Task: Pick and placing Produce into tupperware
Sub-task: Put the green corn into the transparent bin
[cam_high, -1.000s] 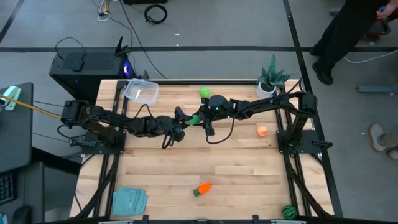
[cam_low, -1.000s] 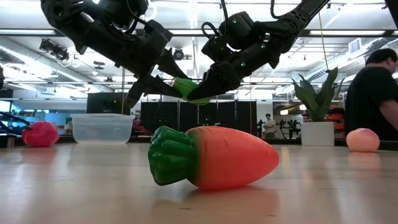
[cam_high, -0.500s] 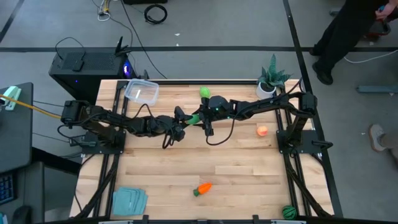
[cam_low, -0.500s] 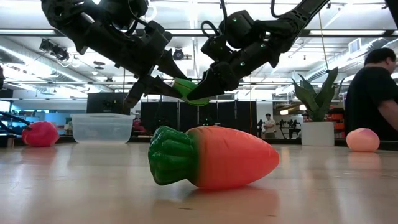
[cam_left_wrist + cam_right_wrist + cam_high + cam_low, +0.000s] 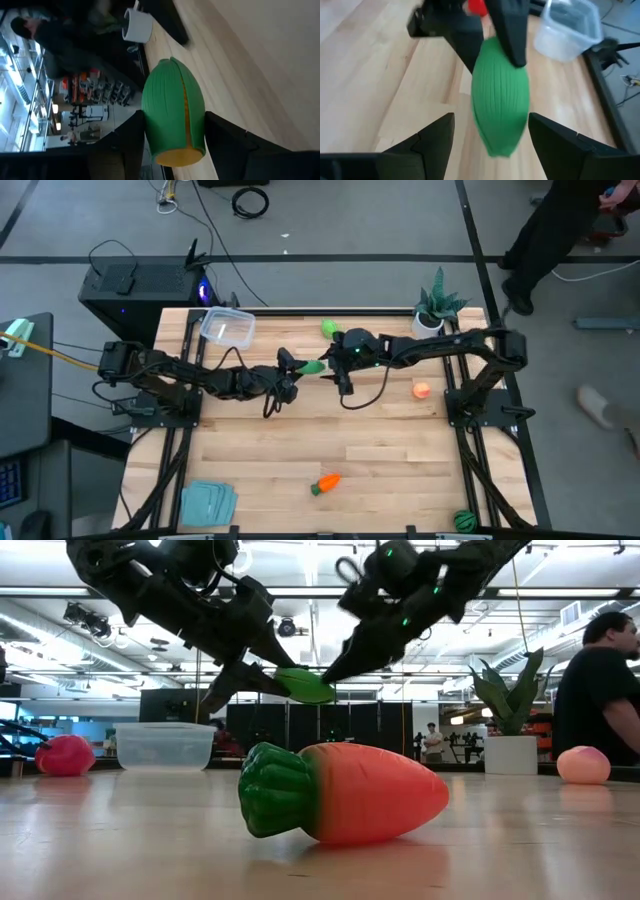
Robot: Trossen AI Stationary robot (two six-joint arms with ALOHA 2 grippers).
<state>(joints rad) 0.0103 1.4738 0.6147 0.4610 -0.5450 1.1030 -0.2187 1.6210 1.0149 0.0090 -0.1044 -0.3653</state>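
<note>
A green oblong (image 5: 311, 366) hangs over the far middle of the table, with my left gripper (image 5: 175, 120) shut on it. My right gripper (image 5: 492, 137) stands open at the right end of the oblong (image 5: 500, 97), with that end still between its fingers. The clear tupperware (image 5: 228, 328) sits at the far left. A light green ball (image 5: 329, 328) lies by the far edge, an orange carrot (image 5: 326, 482) near the front, a dark green striped ball (image 5: 463, 520) at the front right corner, and a red piece (image 5: 65, 755) near the tub. My left gripper pinches the oblong's left end (image 5: 150, 142) between its two fingers, one on each side. The fingers come from the table's left, nearly level, and lie along the oblong, which sticks out past them toward the right. It hangs about level, clear of the table.
A potted plant (image 5: 435, 305) stands at the far right corner, and a peach-coloured ball (image 5: 422, 390) lies on the right. Pale-blue flat pieces (image 5: 208, 502) lie at the front left. A person (image 5: 600, 700) stands beyond the table's right side.
My right gripper has let go of the green oblong's right end and has drawn back up and toward the table's right edge. The oblong stays in my left gripper, in the same place above the table.
</note>
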